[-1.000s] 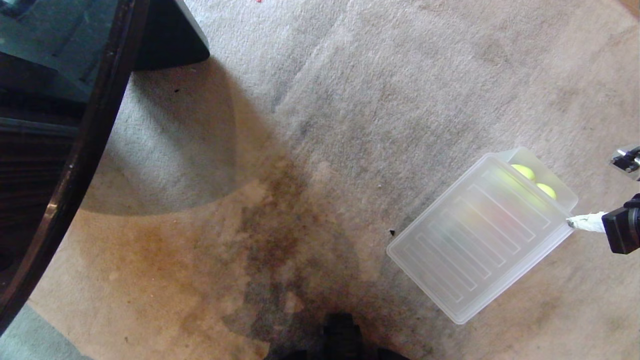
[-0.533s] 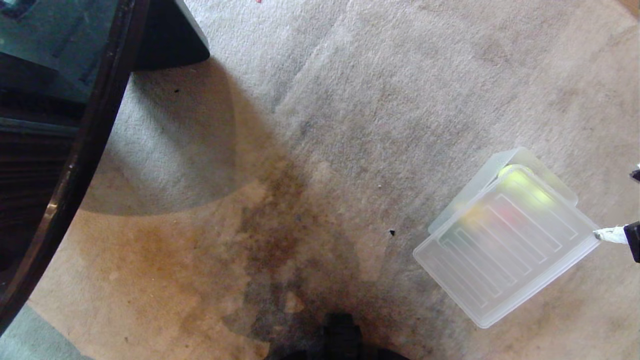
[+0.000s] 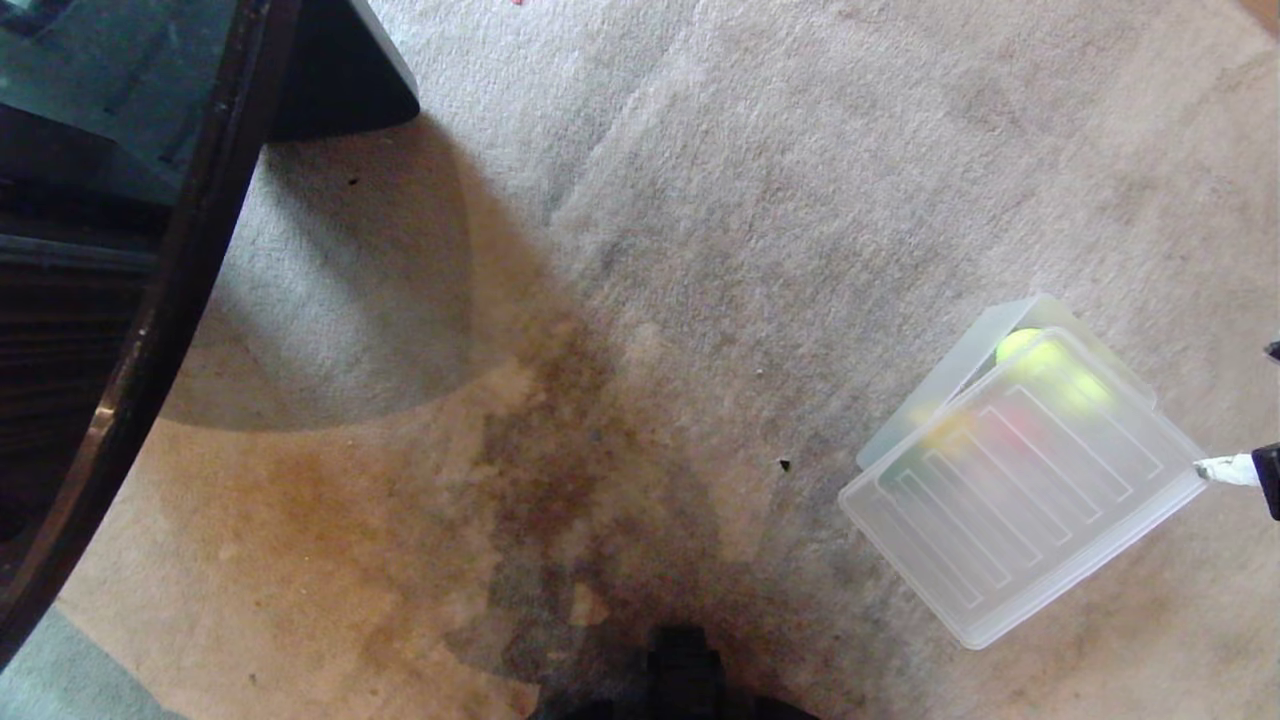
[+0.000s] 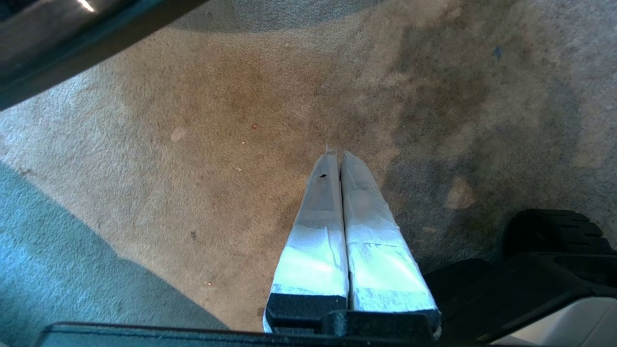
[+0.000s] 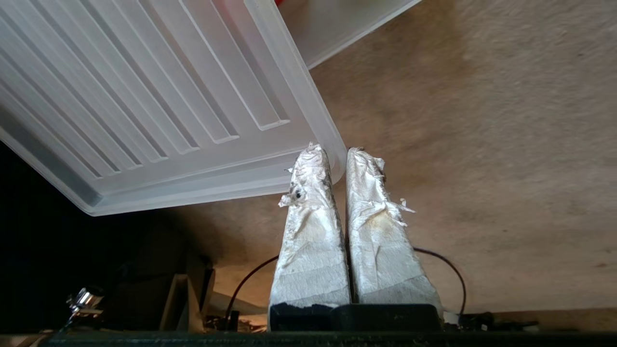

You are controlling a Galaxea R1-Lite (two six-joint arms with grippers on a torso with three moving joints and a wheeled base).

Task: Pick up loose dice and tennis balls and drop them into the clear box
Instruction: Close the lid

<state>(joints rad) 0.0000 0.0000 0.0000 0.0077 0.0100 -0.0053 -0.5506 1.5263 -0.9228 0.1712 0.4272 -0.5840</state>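
The clear box [image 3: 985, 335] sits on the carpet at the right, mostly covered by a flat ribbed clear lid [image 3: 1020, 490]. One tennis ball [image 3: 1018, 343] shows at the box's uncovered far end. A second ball [image 3: 1085, 390] and yellow and red blurs of dice [image 3: 945, 430] show through the lid. My right gripper [image 3: 1215, 468] is at the right edge, shut on the lid's corner [image 5: 332, 166]; its taped fingers [image 5: 308, 193] pinch the rim there. A wall of the box [image 5: 337, 29] shows beyond the lid. My left gripper [image 4: 336, 154] hangs shut and empty over the carpet.
A dark glass-topped piece of furniture [image 3: 150, 300] fills the left side. My own dark base [image 3: 685, 670] shows at the bottom centre. Stained carpet [image 3: 560, 450] spreads between them and the box. A thin black cable [image 5: 448, 270] runs behind the right gripper.
The right gripper has pulled the lid to the right and over the box, so it now covers most of it and only one ball shows uncovered. The left arm has not moved.
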